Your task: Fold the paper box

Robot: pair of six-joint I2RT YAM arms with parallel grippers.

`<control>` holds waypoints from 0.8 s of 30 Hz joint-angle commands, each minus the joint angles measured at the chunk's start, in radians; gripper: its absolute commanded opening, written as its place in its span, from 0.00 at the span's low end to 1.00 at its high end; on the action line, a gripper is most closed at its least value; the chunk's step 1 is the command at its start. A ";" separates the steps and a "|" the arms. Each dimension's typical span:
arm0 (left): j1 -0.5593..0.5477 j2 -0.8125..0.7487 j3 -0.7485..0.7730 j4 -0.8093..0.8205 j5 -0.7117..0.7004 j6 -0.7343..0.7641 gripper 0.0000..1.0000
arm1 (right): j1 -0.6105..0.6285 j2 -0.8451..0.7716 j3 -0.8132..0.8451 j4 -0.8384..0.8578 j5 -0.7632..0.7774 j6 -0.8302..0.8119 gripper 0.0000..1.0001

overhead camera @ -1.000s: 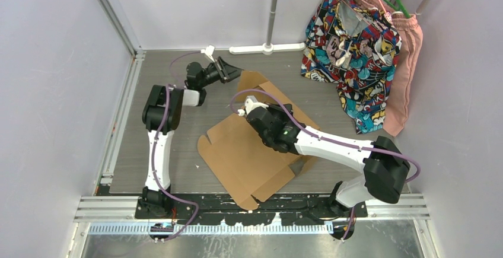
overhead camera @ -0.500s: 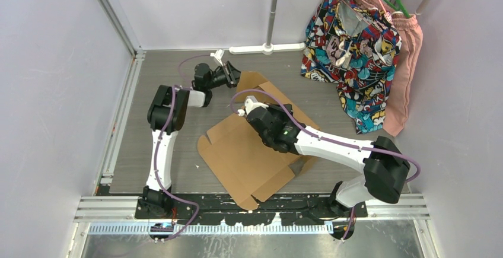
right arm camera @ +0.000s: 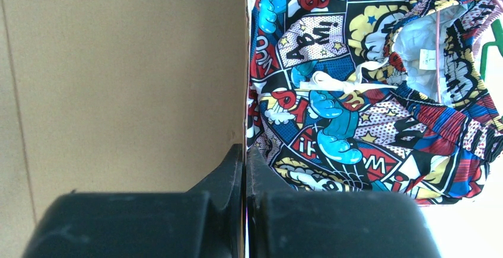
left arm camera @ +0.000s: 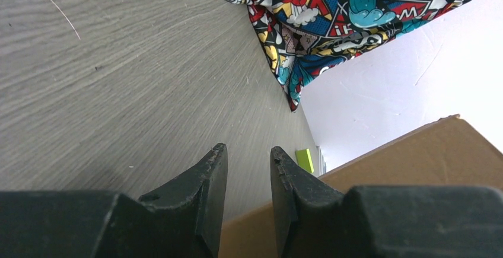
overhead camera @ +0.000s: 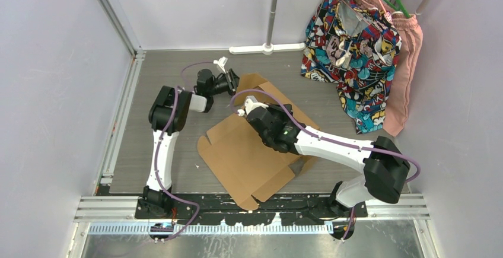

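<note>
Tightly closed, the right gripper (right arm camera: pixel 245 152) touches the paper box (right arm camera: pixel 118 62); the left gripper (left arm camera: pixel 249 158) gapes slightly, empty.

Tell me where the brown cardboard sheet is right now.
In the overhead view the paper box lies mid-table, reaching toward the near edge, beneath the right claw. The left claw sits beside its far corner.

A lab test cell (no home): white panels (overhead camera: pixel 53 92) and aluminium rails (overhead camera: pixel 121 115) enclose a grey table (overhead camera: pixel 160 71); clothes (overhead camera: pixel 350 50) hang at its far corner.
</note>
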 commanded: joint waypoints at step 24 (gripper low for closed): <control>-0.017 -0.208 -0.157 0.069 0.031 0.063 0.33 | -0.004 0.032 0.050 0.023 0.025 0.043 0.02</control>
